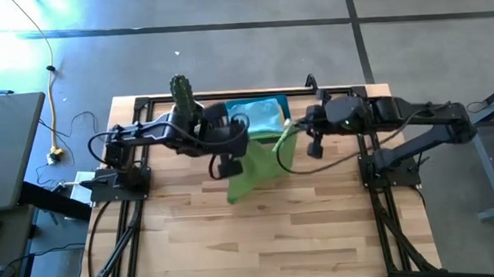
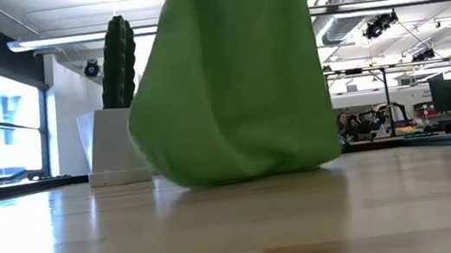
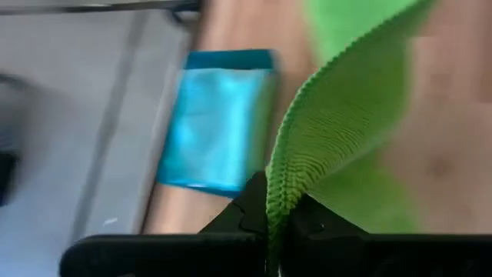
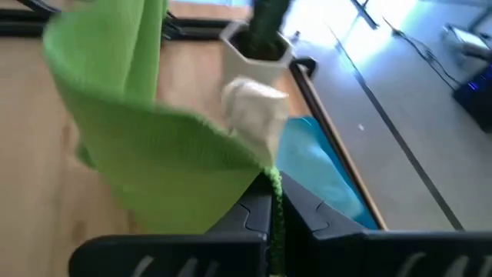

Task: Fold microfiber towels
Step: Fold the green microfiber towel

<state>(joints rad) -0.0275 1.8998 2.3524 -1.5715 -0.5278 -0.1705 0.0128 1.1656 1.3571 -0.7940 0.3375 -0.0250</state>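
One lime green microfiber towel (image 1: 261,163) hangs between my two grippers over the middle of the table. In the low view its lower part (image 2: 248,163) comes down to the table top. My left gripper (image 1: 229,165) is shut on the towel's left end and shows in its wrist view (image 3: 275,227). My right gripper (image 1: 303,137) is shut on the towel's right end and shows in its wrist view (image 4: 273,211). A light blue towel lies in the blue bin. My left gripper pinches the towel's stitched edge (image 3: 278,185) between its two fingers, slanting down from the table's left. The cloth rises from the fingers in a curved fold and hangs slack. My right gripper pinches the towel's hemmed edge near a corner (image 4: 270,181) between its two fingers, slanting down from the table's right. The cloth spreads away from the fingers and sags slack toward the table.
A blue bin (image 1: 254,114) lies at the table's far edge behind the towel. A cactus in a white pot (image 1: 182,95) stands at the far left. The near half of the wooden table (image 1: 262,241) is bare. Black frame rails run along both sides.
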